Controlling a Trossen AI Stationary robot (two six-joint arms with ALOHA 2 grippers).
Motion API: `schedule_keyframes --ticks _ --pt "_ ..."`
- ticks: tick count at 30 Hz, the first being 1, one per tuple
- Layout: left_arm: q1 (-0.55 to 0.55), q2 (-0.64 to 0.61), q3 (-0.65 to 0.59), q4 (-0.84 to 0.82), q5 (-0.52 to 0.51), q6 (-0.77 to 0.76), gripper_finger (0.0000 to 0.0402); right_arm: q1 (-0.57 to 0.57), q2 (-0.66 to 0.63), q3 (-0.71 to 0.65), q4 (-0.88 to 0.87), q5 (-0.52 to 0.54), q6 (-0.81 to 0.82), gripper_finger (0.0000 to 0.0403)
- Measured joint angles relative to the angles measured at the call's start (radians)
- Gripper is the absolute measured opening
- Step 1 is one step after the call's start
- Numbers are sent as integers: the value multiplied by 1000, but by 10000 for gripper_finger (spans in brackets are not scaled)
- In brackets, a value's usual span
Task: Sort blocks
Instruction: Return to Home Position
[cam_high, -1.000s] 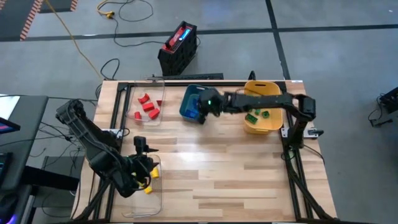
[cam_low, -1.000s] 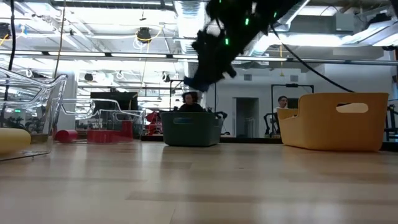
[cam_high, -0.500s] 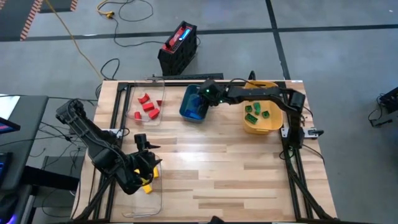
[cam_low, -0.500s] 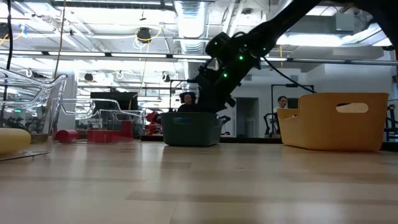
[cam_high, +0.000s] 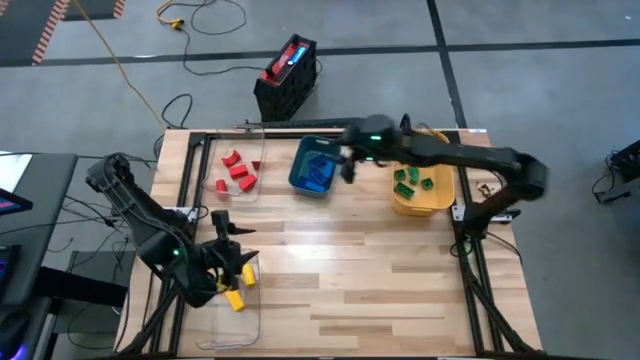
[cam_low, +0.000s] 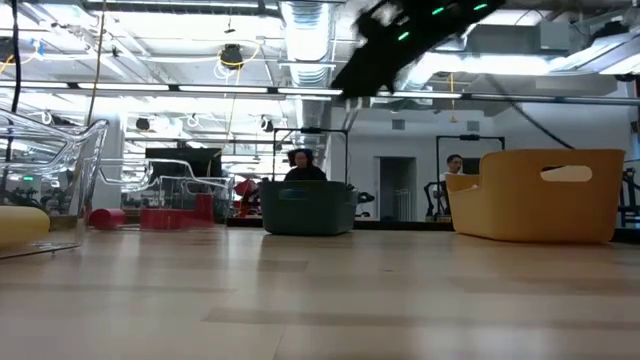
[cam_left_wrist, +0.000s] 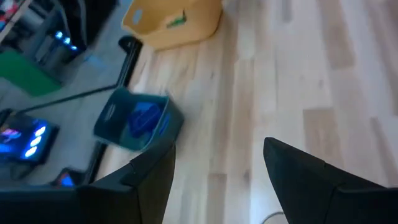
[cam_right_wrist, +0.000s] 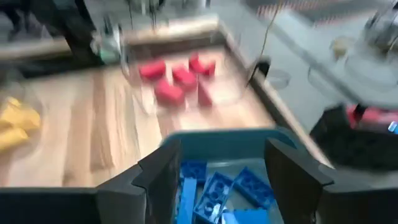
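Your right pincer (cam_high: 348, 166), released and empty, hangs above binned blue blocks (cam_high: 318, 173); left pincer (cam_left_wrist: 219, 155) waits released beside yellow blocks (cam_high: 233, 298); sorting looks finished.

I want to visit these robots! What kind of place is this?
Most likely a robotics lab or workshop: a rail-framed wooden table, cables across a grey floor, and a big hall with ceiling ducts behind.

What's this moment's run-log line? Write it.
right gripper: open, above teal plastic bin of blue toy bricks | left gripper: open, near yellow toy bricks
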Motion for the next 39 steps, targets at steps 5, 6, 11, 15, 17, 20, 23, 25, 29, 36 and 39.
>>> schedule_keyframes --ticks 5,6,11,15,17,20,23,25,29,36,39 --pt "-4 -170 -282 340 -10 88 238 36 -277 -279 142 28 14 239" --pt "6 -210 -347 426 -8 127 238 48 -326 -339 174 41 16 239" --pt "150 -401 -657 929 132 353 238 83 -539 -586 367 63 46 239" --pt "334 -533 -813 1181 356 456 227 81 -694 -697 398 79 58 238" --pt "428 -582 -849 1186 410 456 216 82 -774 -747 393 97 59 232" --pt "524 -620 -870 1162 468 448 199 81 -897 -833 395 106 77 219" --pt "559 -640 -883 1173 477 457 181 81 -1008 -927 397 116 111 207" --pt "563 -656 -901 1175 472 460 171 81 -1070 -986 396 117 138 200" --pt "557 -697 -963 1195 469 434 152 83 -1170 -1067 414 119 175 187" --pt "473 -772 -1094 1231 351 335 122 115 -1321 -1193 417 120 222 161" --pt "417 -782 -1101 1229 246 340 108 146 -1383 -1229 382 158 251 147"
